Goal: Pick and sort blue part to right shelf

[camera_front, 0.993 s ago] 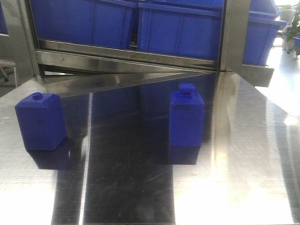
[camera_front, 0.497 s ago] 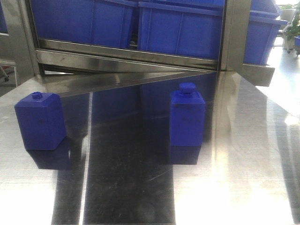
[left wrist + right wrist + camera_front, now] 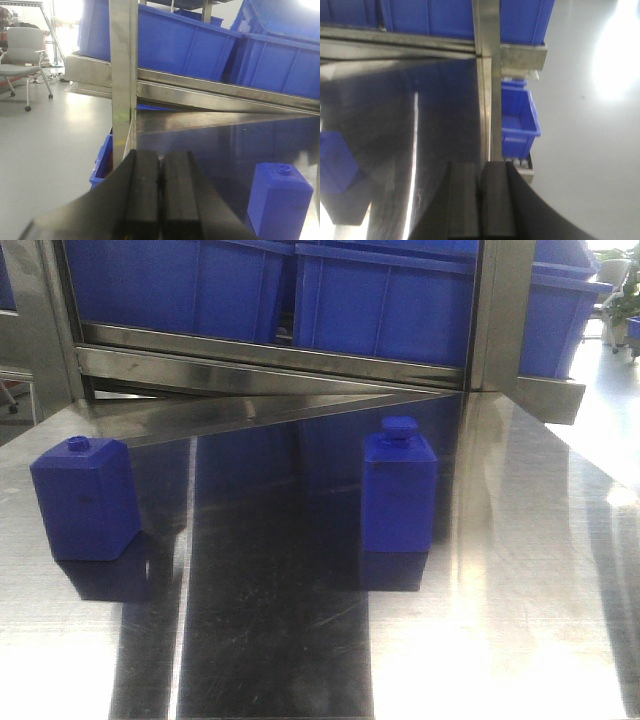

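The tall, slope-shouldered blue part (image 3: 398, 490) is standing upright on the glossy steel desk (image 3: 500, 620) before the right shelf (image 3: 300, 365), while the left hand (image 3: 160, 170) and right hand (image 3: 481, 175) are holding their black jaws pressed together, empty.

The tall part (image 3: 398, 490) stands on the tabletop (image 3: 520, 540), right of centre, the squat block (image 3: 85, 498) well apart to its left. Behind both, the shelf (image 3: 270, 362) holds bins (image 3: 385, 308).

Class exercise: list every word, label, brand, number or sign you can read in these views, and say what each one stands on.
None: no view shows any readable text.
The blue part, the squatter blue block, the blue bins, the right shelf and the steel table all show plain surfaces, with no label, number or sign.
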